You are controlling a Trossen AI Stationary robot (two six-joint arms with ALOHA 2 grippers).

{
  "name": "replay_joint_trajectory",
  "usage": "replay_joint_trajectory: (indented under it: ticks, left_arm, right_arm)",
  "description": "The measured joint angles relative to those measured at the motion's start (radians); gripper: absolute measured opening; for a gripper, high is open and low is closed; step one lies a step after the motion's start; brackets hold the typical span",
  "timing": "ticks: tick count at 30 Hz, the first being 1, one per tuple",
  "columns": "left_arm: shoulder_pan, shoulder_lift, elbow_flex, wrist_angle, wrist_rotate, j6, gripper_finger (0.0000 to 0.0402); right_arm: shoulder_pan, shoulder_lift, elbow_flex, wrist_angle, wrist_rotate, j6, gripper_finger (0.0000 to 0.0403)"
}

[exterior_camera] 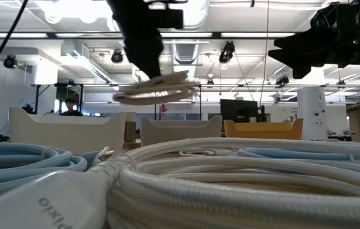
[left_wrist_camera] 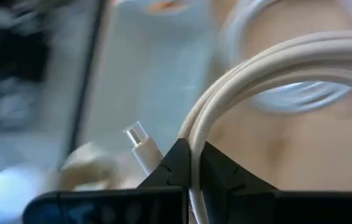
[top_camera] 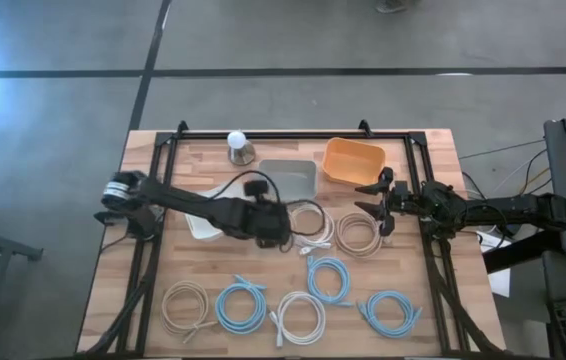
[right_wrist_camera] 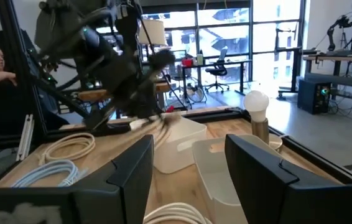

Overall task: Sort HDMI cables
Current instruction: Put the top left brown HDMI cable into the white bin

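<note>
1. My left gripper [top_camera: 275, 226] is clamped on a beige HDMI cable [exterior_camera: 158, 89] coil and holds it up off the desk [top_camera: 433, 300].
2. In my left wrist view the cable strands [left_wrist_camera: 269, 68] sit pinched tight between my two fingers, with a small white plug [left_wrist_camera: 140, 140] sticking out beside them.
3. I think the job now is to carry this coil to the right bin. The white bin [top_camera: 201, 222], the grey bin [top_camera: 289, 177] and the orange bin [top_camera: 352, 160] are all near.
4. To do it well, I should keep my grip firm, move slowly so the coil does not swing, and let go only when it hangs right over the bin.
5. My left arm reaches across the desk toward the middle, bent low.
6. My right gripper [top_camera: 376, 207] waits near the orange bin with its fingers apart, holding nothing.
7. The other cables lie on the desk: blue [top_camera: 240, 306], white [top_camera: 301, 316] and beige [top_camera: 185, 304] coils near the front, and more by the middle.
</note>
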Motion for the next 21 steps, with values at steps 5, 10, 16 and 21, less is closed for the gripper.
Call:
replay_joint_trajectory:
  ticks: [5, 10, 16, 21]
  left_arm:
    - [-0.001, -0.075, 0.008, -0.267, -0.119, -0.195, 0.0019]
    - [0.015, -0.14, -0.071, -0.386, -0.139, -0.282, 0.0015]
    - [0.048, -0.2, -0.262, -0.39, -0.162, -0.24, 0.0022]
    - [0.091, -0.214, -0.427, -0.353, -0.246, -0.258, 0.0018]
  right_arm:
    - [0.0, 0.0, 0.0, 0.0, 0.001, 0.0, 0.0196]
    - [0.0, 0.0, 0.0, 0.0, 0.001, 0.0, 0.0196]
    - [0.0, 0.0, 0.0, -0.002, 0.002, -0.026, 0.0196]
    - [0.0, 0.0, 0.0, -0.002, 0.003, -0.027, 0.0196]
